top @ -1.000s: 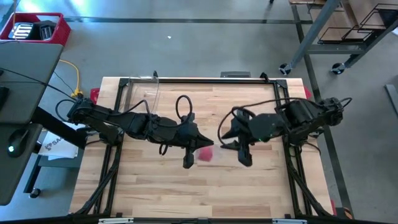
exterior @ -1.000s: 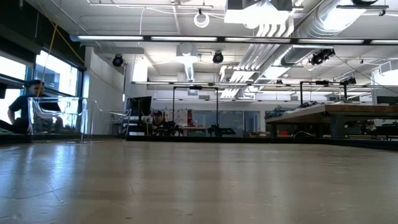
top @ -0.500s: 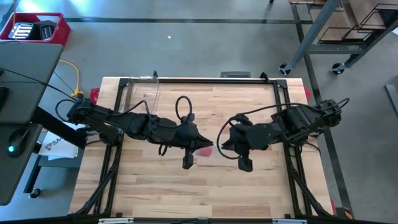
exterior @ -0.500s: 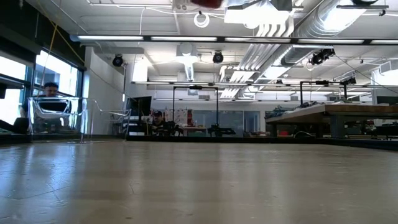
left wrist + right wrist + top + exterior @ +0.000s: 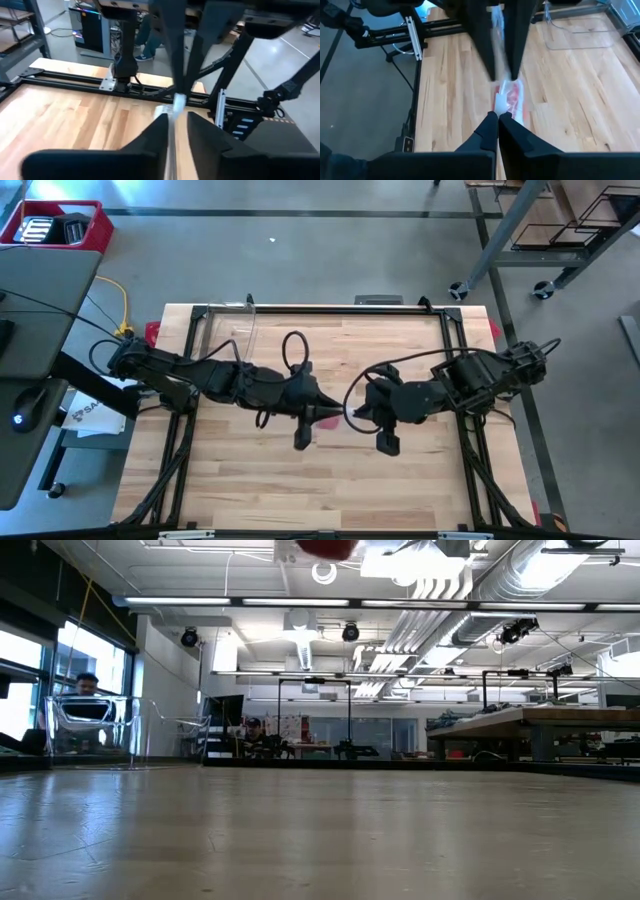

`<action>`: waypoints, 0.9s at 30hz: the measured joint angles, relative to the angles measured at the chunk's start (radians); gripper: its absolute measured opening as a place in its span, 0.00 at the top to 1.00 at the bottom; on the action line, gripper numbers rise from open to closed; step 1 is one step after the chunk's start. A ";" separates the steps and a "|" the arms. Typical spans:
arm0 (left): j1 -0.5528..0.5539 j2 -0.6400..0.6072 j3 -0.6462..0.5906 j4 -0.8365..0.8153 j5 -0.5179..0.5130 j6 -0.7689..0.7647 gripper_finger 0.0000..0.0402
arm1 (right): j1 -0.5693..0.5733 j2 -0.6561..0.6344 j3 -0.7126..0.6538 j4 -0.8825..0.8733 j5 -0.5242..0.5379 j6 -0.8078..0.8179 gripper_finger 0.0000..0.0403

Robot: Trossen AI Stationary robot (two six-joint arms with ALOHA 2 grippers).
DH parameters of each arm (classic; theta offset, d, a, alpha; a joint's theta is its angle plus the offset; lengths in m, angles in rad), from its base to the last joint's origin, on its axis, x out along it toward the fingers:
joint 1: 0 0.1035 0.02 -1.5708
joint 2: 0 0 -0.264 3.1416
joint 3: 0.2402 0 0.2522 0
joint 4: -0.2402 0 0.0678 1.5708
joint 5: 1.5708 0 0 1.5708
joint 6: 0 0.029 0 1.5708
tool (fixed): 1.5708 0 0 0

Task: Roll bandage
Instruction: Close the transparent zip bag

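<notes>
Bandage (image 5: 328, 419), red inside clear plastic bag (image 5: 500, 102), held mid-table (image 5: 420, 480) between both arms. Right pincer (image 5: 498, 118) clamped together on bag edge; left pincer (image 5: 174, 120) fingers slightly apart around bag's other end.

Two dark robot arms reach over the one pale wooden table (image 5: 250, 480), each ending in a two-finger gripper: left gripper (image 5: 318, 412), right gripper (image 5: 352, 416). Between the two grippers hangs one bright red fabric bandage (image 5: 512, 97) in one crinkled clear plastic bag (image 5: 500, 102).
</notes>
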 joint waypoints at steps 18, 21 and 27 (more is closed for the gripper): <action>-0.017 0.000 0.000 0.016 -0.074 0.025 0.65 | 0.001 -0.020 0.000 0.000 0.033 0.027 1.00; -0.017 0.014 0.000 0.009 -0.075 0.018 0.68 | 0.002 -0.026 0.000 0.000 0.037 0.027 1.00; -0.016 0.086 0.000 0.054 -0.036 0.007 0.68 | 0.002 -0.029 0.000 -0.001 0.034 0.027 1.00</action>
